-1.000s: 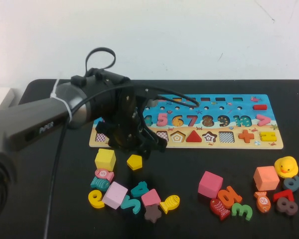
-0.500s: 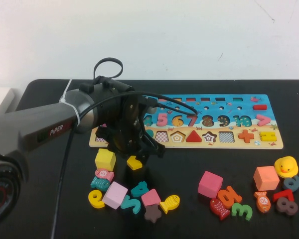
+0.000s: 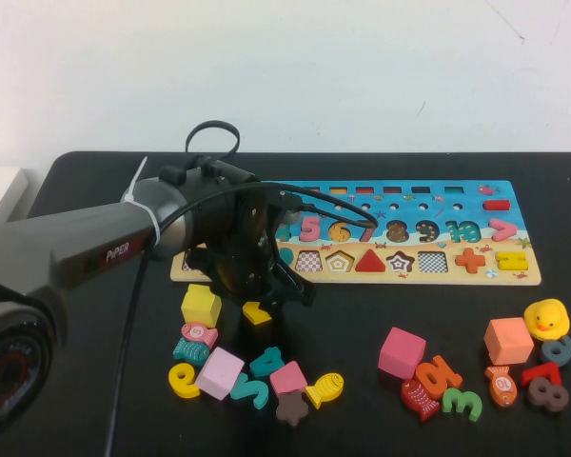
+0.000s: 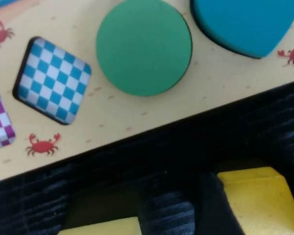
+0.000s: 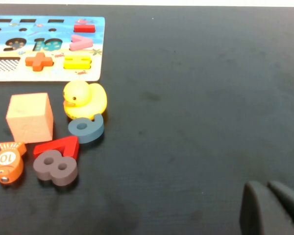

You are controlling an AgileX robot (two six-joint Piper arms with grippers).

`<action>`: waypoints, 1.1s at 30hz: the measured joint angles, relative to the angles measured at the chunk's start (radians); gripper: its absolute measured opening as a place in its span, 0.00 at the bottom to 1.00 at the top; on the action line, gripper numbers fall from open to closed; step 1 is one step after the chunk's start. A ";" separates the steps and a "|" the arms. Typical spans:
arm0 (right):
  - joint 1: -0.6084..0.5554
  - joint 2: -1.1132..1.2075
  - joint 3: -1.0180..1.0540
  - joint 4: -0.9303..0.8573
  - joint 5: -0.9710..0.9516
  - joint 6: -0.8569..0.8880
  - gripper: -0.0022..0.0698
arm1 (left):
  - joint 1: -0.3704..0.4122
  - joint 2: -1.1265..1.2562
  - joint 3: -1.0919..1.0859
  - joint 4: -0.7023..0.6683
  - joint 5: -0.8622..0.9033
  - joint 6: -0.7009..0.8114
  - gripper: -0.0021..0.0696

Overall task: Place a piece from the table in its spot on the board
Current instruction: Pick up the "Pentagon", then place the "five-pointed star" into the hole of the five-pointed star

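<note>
Yellow pentagon piece [image 3: 256, 311] lies on the table [image 3: 362, 314] just below the board [image 3: 514, 271], between our left gripper's [image 3: 266, 297] parted fingers, while our right gripper [image 5: 269, 208] sits closed far away.

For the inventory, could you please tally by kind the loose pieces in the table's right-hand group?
Cubes: 2
Fish: 2
Numerals: 5
Duck: 1
Total: 10
Left gripper is at the yellow pentagon; right gripper hangs over bare table.
</note>
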 joint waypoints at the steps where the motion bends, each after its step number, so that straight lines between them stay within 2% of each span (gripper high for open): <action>1: 0.000 0.000 0.000 0.000 0.000 0.000 0.06 | 0.000 0.000 0.000 0.000 0.000 0.000 0.48; 9: 0.000 0.000 0.000 0.000 0.000 0.000 0.06 | 0.000 0.000 -0.010 0.011 0.019 0.004 0.46; 14: 0.000 0.000 0.000 0.000 0.000 0.000 0.06 | -0.004 0.002 -0.100 -0.012 0.049 0.038 0.46; 18: 0.000 0.000 0.000 0.000 0.000 0.000 0.06 | -0.028 0.002 -0.179 -0.020 0.003 0.124 0.46; 27: 0.000 0.000 0.000 0.000 0.000 0.000 0.06 | -0.099 0.026 -0.208 -0.033 -0.168 0.448 0.46; 33: 0.000 0.000 0.000 0.000 0.000 0.000 0.06 | -0.103 0.095 -0.208 -0.042 -0.206 0.514 0.46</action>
